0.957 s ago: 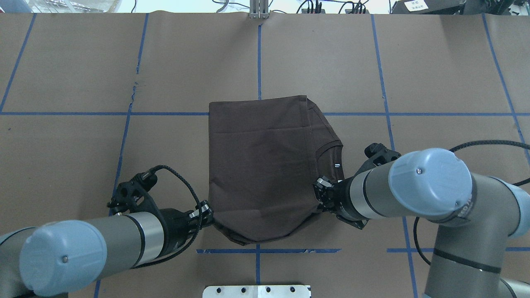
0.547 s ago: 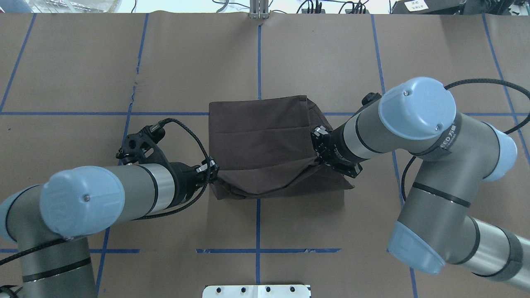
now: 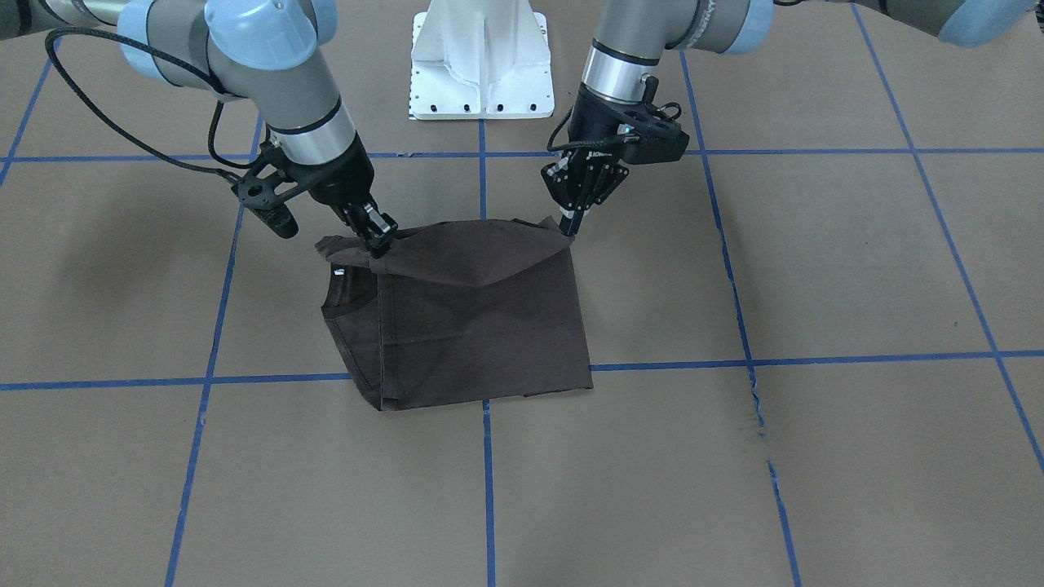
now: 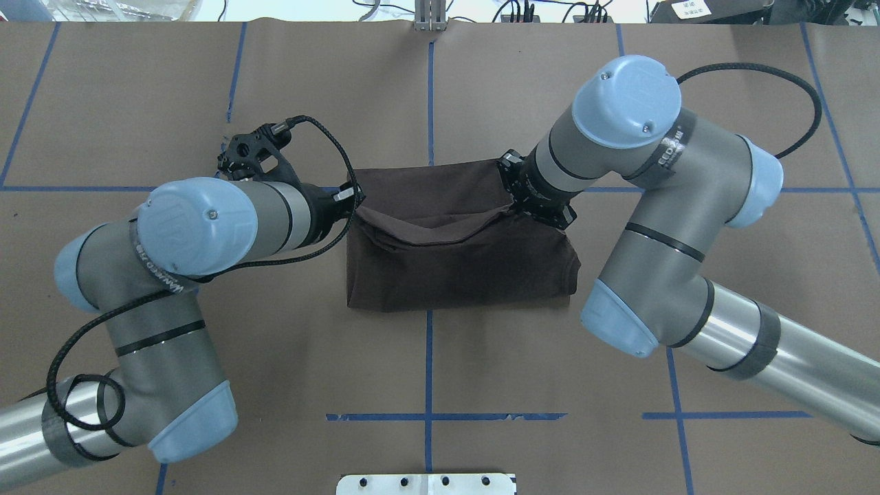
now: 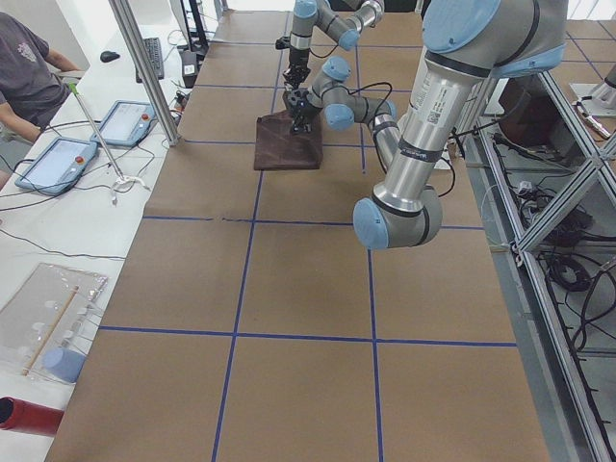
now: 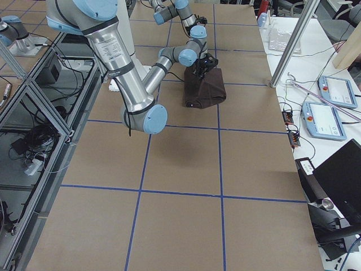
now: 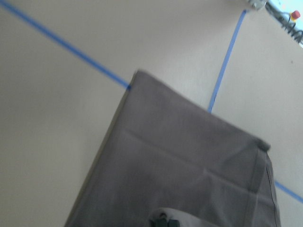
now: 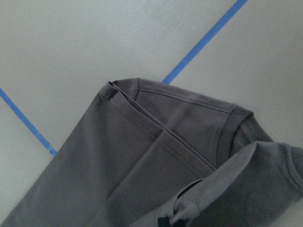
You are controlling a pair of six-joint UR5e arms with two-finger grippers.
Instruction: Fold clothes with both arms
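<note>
The dark brown-grey T-shirt (image 4: 454, 265) lies part-folded at the table's middle, also in the front-facing view (image 3: 481, 326). Its lifted fold hangs between both grippers, sagging over the flat part. My left gripper (image 4: 354, 198) is shut on the fold's left corner, on the right in the front-facing view (image 3: 569, 224). My right gripper (image 4: 512, 205) is shut on the fold's right corner (image 3: 377, 243). The collar (image 8: 236, 127) and a hemmed edge show in the right wrist view. The left wrist view shows the flat shirt (image 7: 189, 165) below the held cloth. The chest logo is hidden.
The table is covered in brown paper with blue tape grid lines (image 4: 430, 96). The white pedestal base (image 3: 481, 65) stands at the robot's side. An operator (image 5: 24, 67) and tablets (image 5: 58, 164) are beyond the table's far edge.
Both grippers have carried the shirt's near edge away from the robot, toward its far edge. The fold has rolled over the flat part and the shirt looks shorter from above.
</note>
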